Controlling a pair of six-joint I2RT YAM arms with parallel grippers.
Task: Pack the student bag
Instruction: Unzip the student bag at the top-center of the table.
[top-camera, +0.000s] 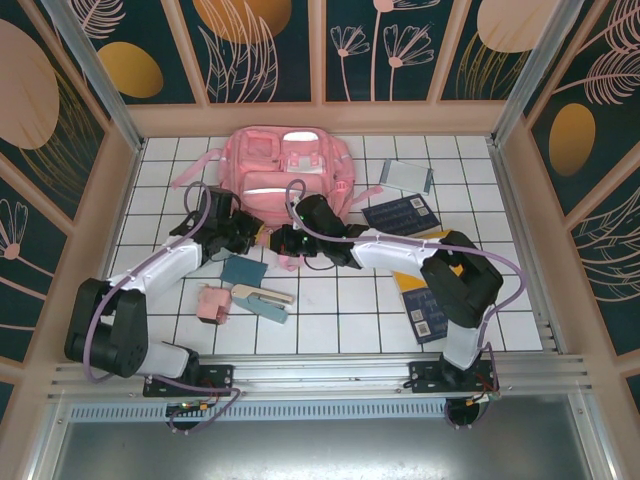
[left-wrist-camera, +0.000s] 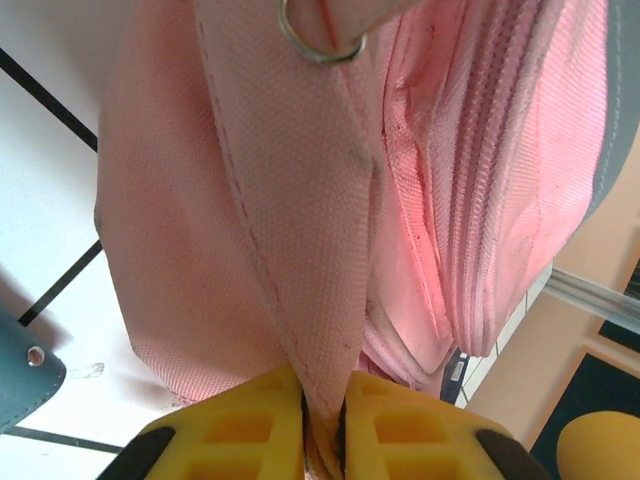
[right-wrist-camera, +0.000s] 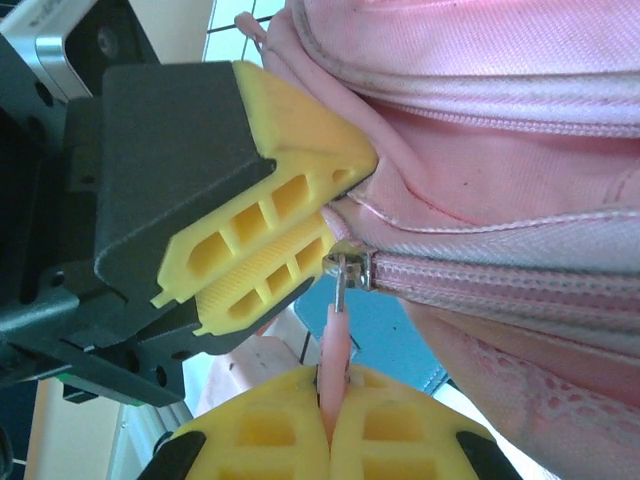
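left gripper (left-wrist-camera: 322, 425) clamped on a fold of the student bag (top-camera: 285, 165) fabric. right gripper (right-wrist-camera: 328, 415) pressed together on the pink zip pull (right-wrist-camera: 338, 335). bag lies directly ahead of both grippers, its near edge at their fingertips.

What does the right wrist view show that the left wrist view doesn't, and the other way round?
Right wrist: the right fingers pinching the pink zip pull, its metal slider, and the left fingers clamped on the student bag beside the zip. Left wrist: a metal ring and the fabric fold pinched between the left fingers. Both: pink bag fabric and the white tiled table.
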